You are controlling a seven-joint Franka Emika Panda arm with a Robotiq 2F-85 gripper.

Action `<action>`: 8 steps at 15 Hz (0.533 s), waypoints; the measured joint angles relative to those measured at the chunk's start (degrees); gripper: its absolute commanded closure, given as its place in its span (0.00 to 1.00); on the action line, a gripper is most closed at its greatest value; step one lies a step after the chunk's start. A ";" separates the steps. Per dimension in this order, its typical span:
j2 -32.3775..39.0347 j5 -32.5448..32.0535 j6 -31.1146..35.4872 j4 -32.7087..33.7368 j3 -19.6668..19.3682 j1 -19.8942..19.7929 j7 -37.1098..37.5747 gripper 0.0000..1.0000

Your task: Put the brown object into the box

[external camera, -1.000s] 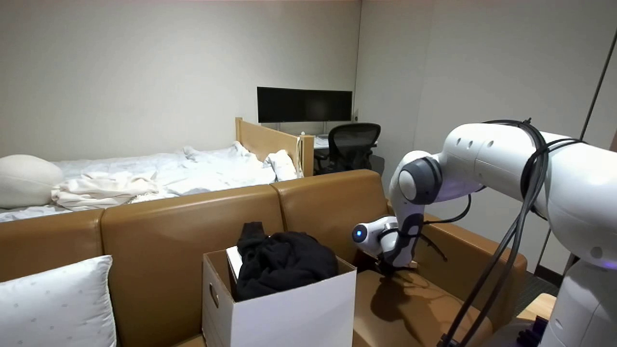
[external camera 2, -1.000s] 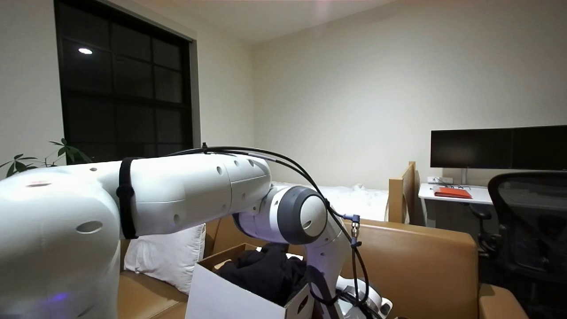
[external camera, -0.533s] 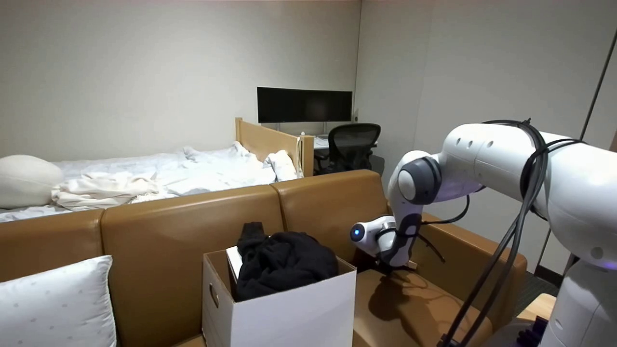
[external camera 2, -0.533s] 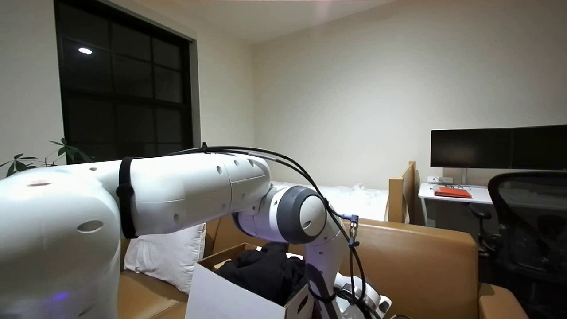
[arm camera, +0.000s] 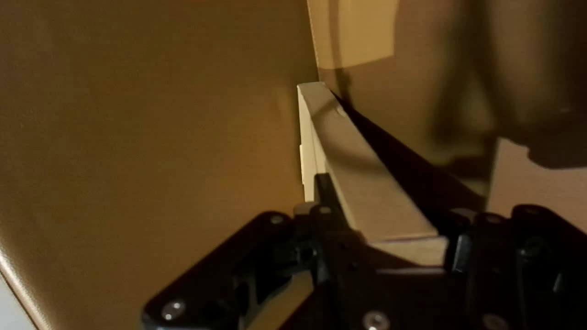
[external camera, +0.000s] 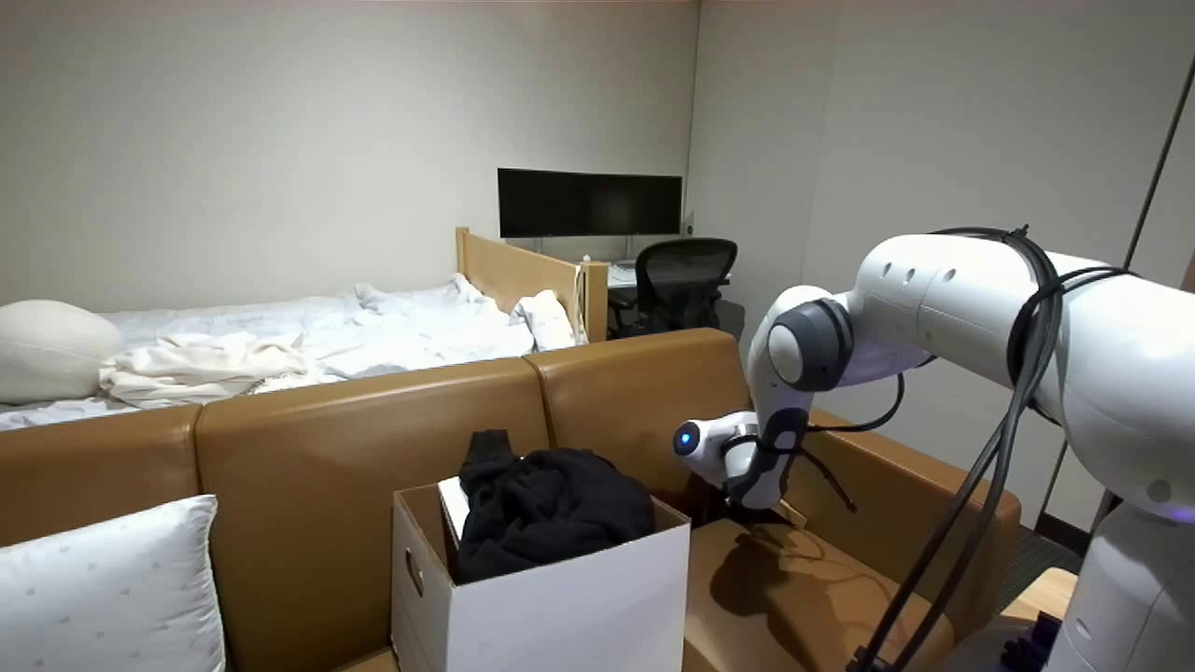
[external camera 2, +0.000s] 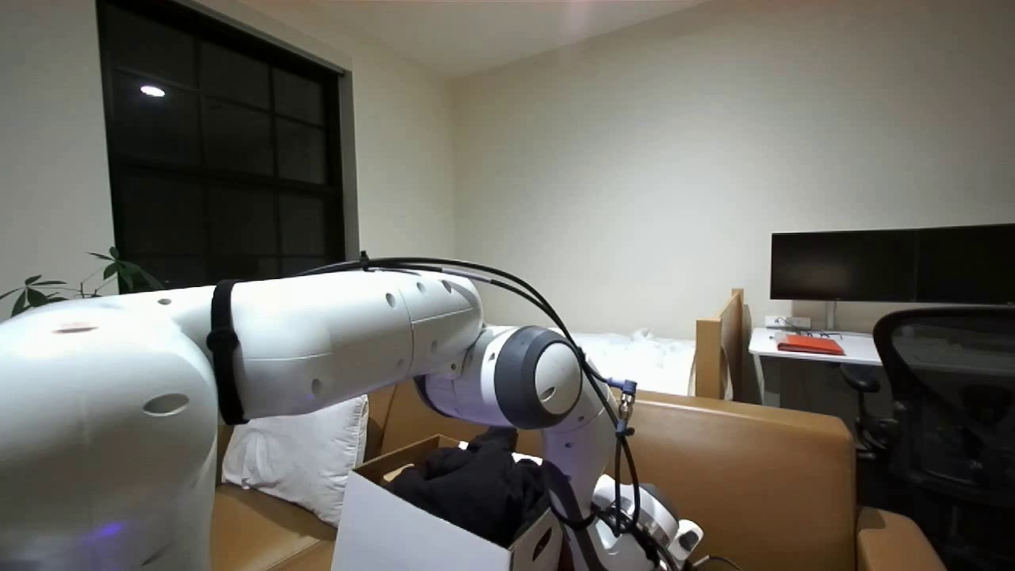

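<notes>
The brown object (arm camera: 367,169), a flat tan cardboard-like piece, runs lengthwise between the fingers in the wrist view. My gripper (arm camera: 392,206) is shut on it, one finger against each side. In an exterior view only a small tilted end of the brown object (external camera: 792,513) shows beneath the wrist, low over the couch seat. The gripper itself is mostly hidden there by the arm. The white open-top box (external camera: 569,616) stands on the couch to the left of the wrist in that view, black clothing (external camera: 560,513) heaped in it. Another exterior view shows the box (external camera 2: 420,527) partly behind the arm.
The couch armrest (external camera: 896,495) rises beside the wrist, with the couch backrest (external camera: 644,401) behind it. A white pillow (external camera: 112,588) leans past the box. Black cables (external camera: 990,485) hang from the arm. The bed (external camera: 327,317) lies behind the couch.
The fingers have closed on the brown object. The wrist has shifted slightly up and toward the box, and the visible end of the brown object has become more tilted.
</notes>
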 measured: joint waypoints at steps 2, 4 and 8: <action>-3.77 2.35 -2.09 -3.78 1.63 0.22 0.13 0.93; -8.47 5.97 -5.35 -8.35 4.44 0.26 0.04 0.93; -18.12 16.31 -10.18 -18.69 9.95 -0.22 -2.97 0.74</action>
